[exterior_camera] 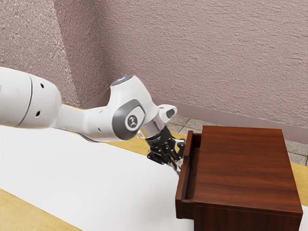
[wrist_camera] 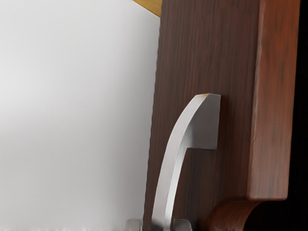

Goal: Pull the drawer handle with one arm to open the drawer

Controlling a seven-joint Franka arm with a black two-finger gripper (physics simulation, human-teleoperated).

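Brown cabinet [exterior_camera: 240,163]: dark wood, on the table at the exterior view's right, its front facing that view's left.
Drawer [exterior_camera: 185,185]: the top one; its front slab stands a little way out of the cabinet, with a narrow dark gap between slab and body. It is only slightly open. In the wrist view the slab's wood grain runs beside the hand, and one lighter, reddish edge shows on its far side.
Handle [wrist_camera: 185,144]: a silver arched bar on the drawer's front, one squared end fixed flat to the wood, the bow rising clear of the face. In the exterior view it sits behind the gripper and is hard to pick out.
Gripper [exterior_camera: 179,161]: black, pressed up to the drawer front at about mid-height, pointing toward the exterior view's right.
Fingertips [wrist_camera: 132,225]: two grey tips sit one on each side of the bar, close against it, pinching the handle between them.
Arm [exterior_camera: 86,120]: white with grey joints, coming in from the exterior view's left, low over the table, wrist bent down to the drawer.
Table [exterior_camera: 19,211]: pale wood, with a white sheet [exterior_camera: 72,178] covering most of it; the cabinet stands on the sheet at the exterior view's right.
Wall [exterior_camera: 216,57]: rough, pinkish-grey, behind the table.
Floor [exterior_camera: 187,122]: grey tiles, at the wall's foot.
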